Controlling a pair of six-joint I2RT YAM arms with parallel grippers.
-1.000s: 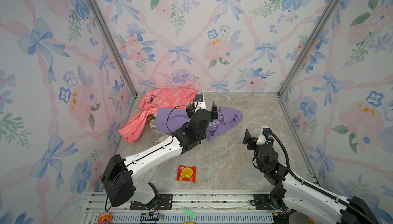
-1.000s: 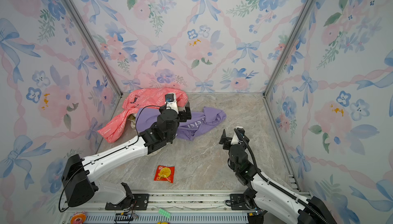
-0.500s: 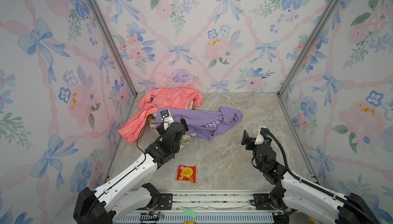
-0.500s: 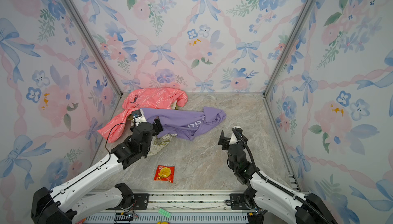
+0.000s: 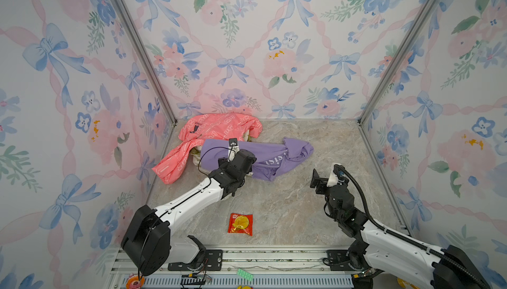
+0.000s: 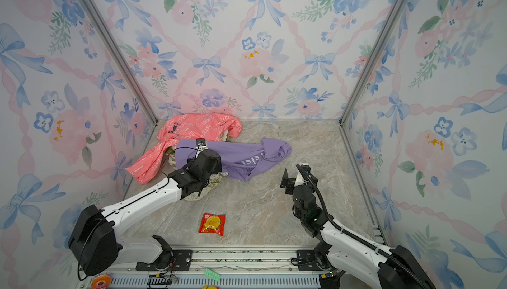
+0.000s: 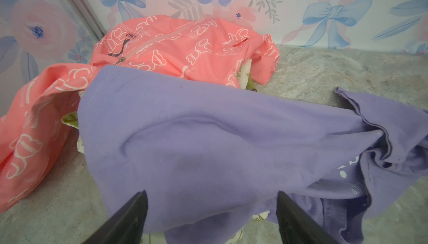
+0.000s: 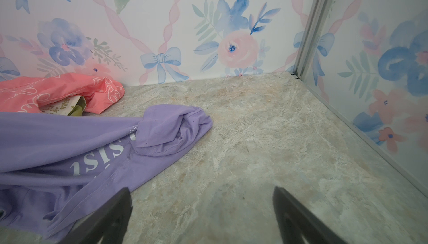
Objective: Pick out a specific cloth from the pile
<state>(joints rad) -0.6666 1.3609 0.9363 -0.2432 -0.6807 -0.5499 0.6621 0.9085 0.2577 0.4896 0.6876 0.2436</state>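
1. Purple cloth [image 5: 270, 155] lies on the floor [image 5: 288, 205] toward the back wall. Its left end rests on the pile [image 5: 219, 128]. Its right end sits bunched up on bare floor.
2. White letters on it are partly folded under, so I can make out only a few of them.
3. In both top views my left arm covers the near edge of the purple cloth [image 6: 241, 152].
4. A cream cloth [image 7: 245, 72] is mostly hidden. Only small bits peek out from under the pink jacket [image 7: 185, 50] and the purple cloth.
5. In the top views I cannot see my left fingers, because my wrist is over them. In my left wrist view only the dark tips show, and the picture edge cuts off the rest.
6. My left gripper [image 7: 211, 193] has its fingers spread wide. The purple cloth sits right under them and fills the gap between them. I cannot tell if the tips touch it.
7. My right gripper [image 8: 201, 189] is spread wide too, with nothing in it. It hangs over bare floor. The bunched end of the purple cloth [image 8: 171, 129] is near it but apart, off to one side.
8. A red packet [image 5: 240, 223] lies on the floor near the front, well apart from the purple cloth.
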